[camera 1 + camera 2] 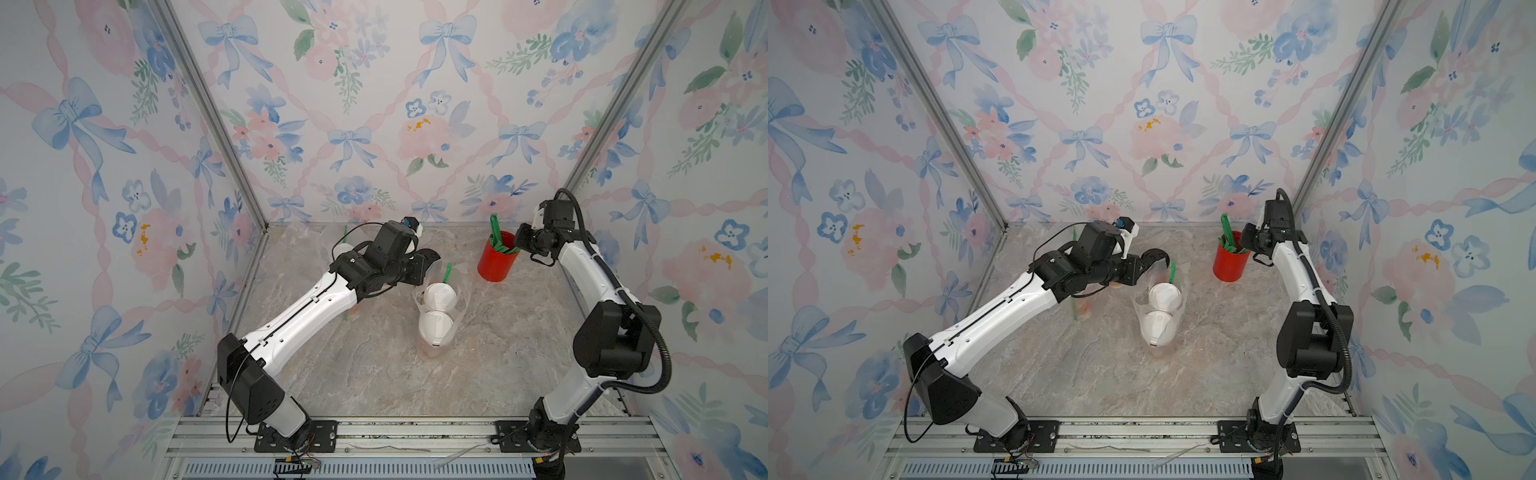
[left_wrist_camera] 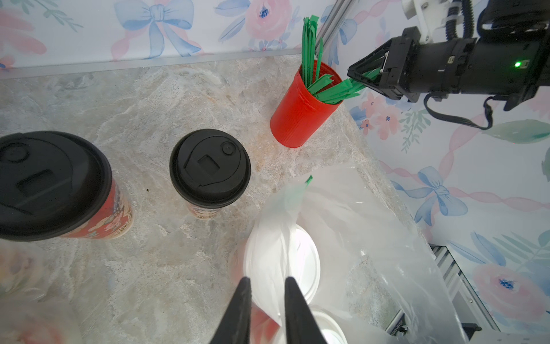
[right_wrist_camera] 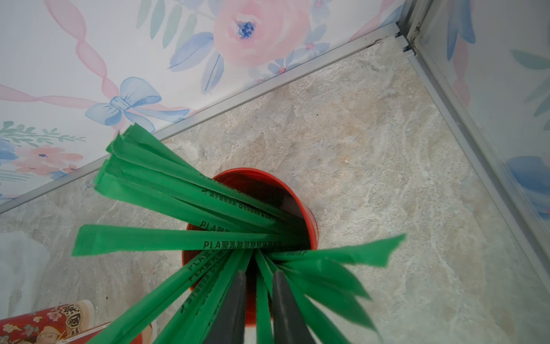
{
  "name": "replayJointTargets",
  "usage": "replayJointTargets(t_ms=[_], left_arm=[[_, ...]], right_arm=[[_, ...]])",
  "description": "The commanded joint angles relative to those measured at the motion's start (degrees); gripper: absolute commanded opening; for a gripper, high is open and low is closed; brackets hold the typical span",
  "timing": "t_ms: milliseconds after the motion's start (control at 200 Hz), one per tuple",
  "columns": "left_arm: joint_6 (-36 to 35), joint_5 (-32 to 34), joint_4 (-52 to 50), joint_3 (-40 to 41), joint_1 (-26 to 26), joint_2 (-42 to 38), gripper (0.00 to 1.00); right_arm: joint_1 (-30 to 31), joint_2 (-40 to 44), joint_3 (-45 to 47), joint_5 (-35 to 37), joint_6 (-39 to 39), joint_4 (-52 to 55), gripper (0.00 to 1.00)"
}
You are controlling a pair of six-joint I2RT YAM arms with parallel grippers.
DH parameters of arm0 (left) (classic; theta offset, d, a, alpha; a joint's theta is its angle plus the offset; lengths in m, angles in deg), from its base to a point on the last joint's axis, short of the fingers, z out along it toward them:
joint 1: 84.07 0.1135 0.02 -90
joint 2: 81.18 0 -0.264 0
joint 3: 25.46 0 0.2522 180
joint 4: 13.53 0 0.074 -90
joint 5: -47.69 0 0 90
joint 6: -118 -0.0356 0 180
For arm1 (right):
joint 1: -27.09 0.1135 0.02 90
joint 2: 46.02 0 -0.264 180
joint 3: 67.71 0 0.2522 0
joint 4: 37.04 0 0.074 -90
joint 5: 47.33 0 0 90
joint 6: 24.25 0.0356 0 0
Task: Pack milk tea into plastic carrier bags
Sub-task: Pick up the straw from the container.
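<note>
Two white-lidded cups stand side by side inside a clear bag at mid-table, with a green straw poking up beside them; that pair looks packed. A second bag lies behind the left arm and shows one white lid, the rest hidden. Two black-lidded cups stand bare on the table, outside any bag, so I judge roughly a third of the packing is left. No third bag can be made out for certain.

The left gripper is empty and part open, high above the table. The right gripper is at the straw cup, its jaws still part open over the straws there.

The bags are thin, crinkly and nearly see-through. The black-lidded cups are tall red-printed paper, and every cup in view stands upright.
</note>
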Motion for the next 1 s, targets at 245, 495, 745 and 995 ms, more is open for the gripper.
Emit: replayJointTargets(t_ms=[245, 495, 745, 995], left_arm=[[0.87, -0.65, 0.49, 1.02, 0.51, -3.36, 0.23], [0.64, -0.36, 0.47, 2.93, 0.54, -5.42, 0.25], [0.93, -2.85, 0.40, 5.25, 0.31, -7.29, 0.30], [2.68, -3.22, 0.09, 7.18, -1.61, -9.20, 0.41]], right_arm=[[2.80, 3.88, -3.89, 5.83, -2.25, 2.36, 0.09], [4.80, 11.99, -7.04, 9.58, -3.04, 7.58, 0.07], [8.05, 20.04, -8.96, 13.59, -4.62, 12.84, 0.06], [13.97, 27.96, -12.04, 14.10, -4.81, 19.62, 0.05]])
